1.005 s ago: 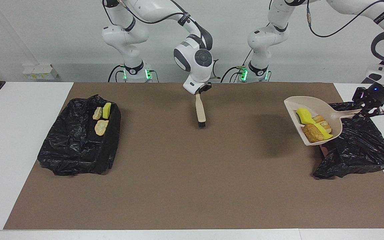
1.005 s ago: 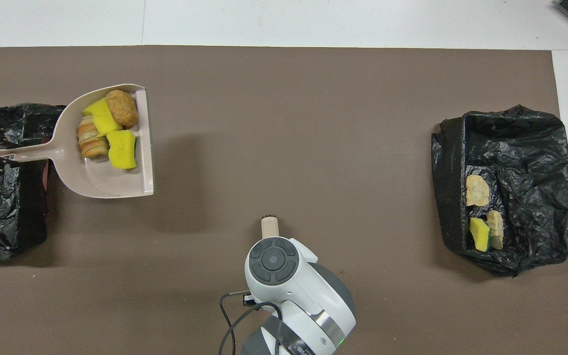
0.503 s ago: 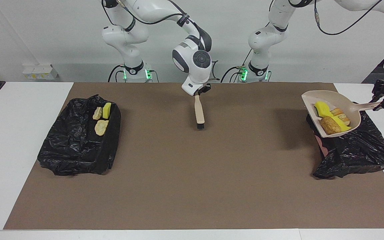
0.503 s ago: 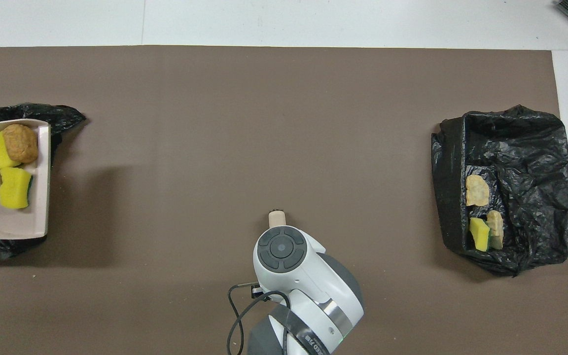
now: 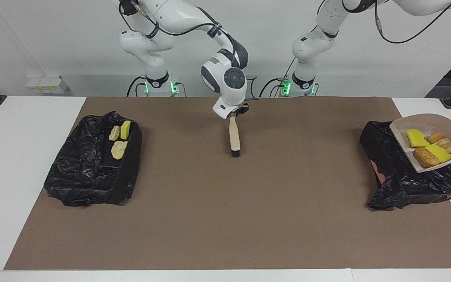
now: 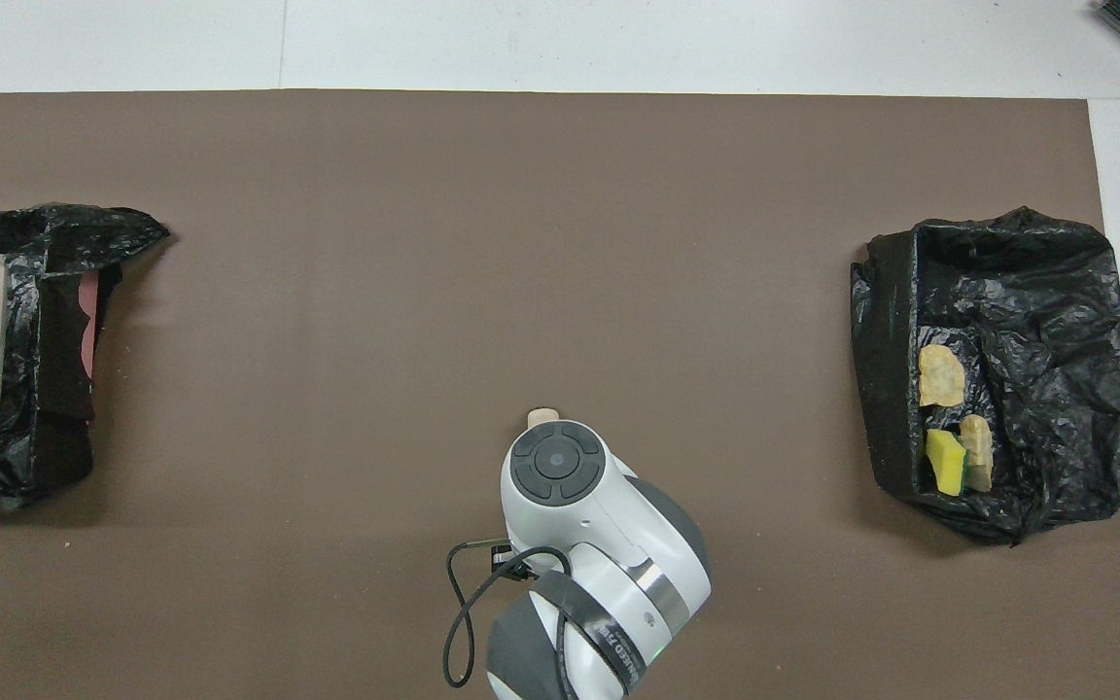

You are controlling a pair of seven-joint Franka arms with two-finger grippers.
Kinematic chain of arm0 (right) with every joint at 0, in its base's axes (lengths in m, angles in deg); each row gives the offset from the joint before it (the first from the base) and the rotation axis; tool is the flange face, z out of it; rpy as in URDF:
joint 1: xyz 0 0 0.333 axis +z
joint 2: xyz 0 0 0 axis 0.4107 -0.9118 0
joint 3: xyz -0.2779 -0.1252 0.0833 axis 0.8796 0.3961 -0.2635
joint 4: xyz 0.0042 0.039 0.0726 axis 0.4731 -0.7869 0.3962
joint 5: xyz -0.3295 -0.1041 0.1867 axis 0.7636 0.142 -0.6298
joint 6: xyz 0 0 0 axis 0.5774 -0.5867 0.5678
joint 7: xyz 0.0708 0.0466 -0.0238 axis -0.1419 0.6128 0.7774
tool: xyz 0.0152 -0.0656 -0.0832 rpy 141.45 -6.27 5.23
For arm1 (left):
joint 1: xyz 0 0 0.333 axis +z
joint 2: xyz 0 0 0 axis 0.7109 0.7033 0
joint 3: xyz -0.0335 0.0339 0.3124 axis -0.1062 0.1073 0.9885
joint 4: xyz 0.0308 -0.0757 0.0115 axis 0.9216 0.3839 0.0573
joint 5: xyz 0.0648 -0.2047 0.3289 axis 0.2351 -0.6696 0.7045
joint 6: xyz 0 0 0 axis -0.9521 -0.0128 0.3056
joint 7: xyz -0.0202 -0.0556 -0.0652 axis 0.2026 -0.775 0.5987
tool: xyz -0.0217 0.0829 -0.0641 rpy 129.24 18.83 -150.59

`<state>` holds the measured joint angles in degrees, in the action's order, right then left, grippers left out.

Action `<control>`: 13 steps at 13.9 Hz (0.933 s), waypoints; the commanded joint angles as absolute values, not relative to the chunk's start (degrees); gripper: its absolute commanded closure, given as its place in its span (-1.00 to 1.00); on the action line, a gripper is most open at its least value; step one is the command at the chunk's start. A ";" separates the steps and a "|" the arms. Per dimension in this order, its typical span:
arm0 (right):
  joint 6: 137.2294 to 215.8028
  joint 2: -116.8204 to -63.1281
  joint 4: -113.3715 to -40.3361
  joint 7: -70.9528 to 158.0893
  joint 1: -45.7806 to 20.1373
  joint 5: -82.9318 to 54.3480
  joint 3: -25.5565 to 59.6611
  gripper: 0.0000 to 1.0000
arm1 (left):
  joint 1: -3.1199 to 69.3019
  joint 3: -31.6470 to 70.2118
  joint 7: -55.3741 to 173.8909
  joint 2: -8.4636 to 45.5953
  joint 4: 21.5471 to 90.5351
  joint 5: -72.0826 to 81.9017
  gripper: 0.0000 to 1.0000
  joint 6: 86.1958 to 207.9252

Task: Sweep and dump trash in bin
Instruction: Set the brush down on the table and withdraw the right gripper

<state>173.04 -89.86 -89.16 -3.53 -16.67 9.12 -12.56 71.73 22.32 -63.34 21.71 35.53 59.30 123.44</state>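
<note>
**Loaded Dustpan Hangs Over Bin at Counter's End**

A beige plastic dustpan (image 5: pixel 431 143) sits raised and tilted over the black-bagged bin (image 5: pixel 409 172) at the left arm's end of the brown-covered counter (image 5: pixel 225 219). It carries yellow sponge chunks and tan bread-like lumps of trash (image 5: pixel 429 149). Its handle runs out of frame, so the left gripper is unseen; its fingers read as partly open. Mid-counter, the right gripper (image 5: pixel 235 113) is at the top of a beige hand brush (image 5: pixel 234 135), bristles down on the counter; whether its fingers pinch the handle cannot be told. Three more scraps (image 5: pixel 119 137) lie on a second black-bagged bin (image 5: pixel 92 172) at the right arm's end.
</note>
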 commanded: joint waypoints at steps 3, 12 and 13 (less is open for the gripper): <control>170.99 -87.84 -84.11 -3.63 -17.57 10.14 -7.94 -1.00 | 67.90 22.75 -47.19 16.52 45.00 74.75 1.00 126.45; 169.14 -77.19 -79.63 19.71 -17.39 16.39 18.25 -1.00 | 65.52 22.66 -40.38 11.50 47.39 94.38 1.00 124.79; 168.35 -76.40 -79.54 22.97 -17.57 16.47 20.45 -1.00 | 65.52 22.23 -40.47 10.54 47.39 94.38 1.00 124.69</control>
<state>170.42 -78.36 -79.86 17.75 -17.46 15.50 17.33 66.58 21.98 -41.82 13.61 45.19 92.67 124.84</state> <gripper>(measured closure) 0.000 0.683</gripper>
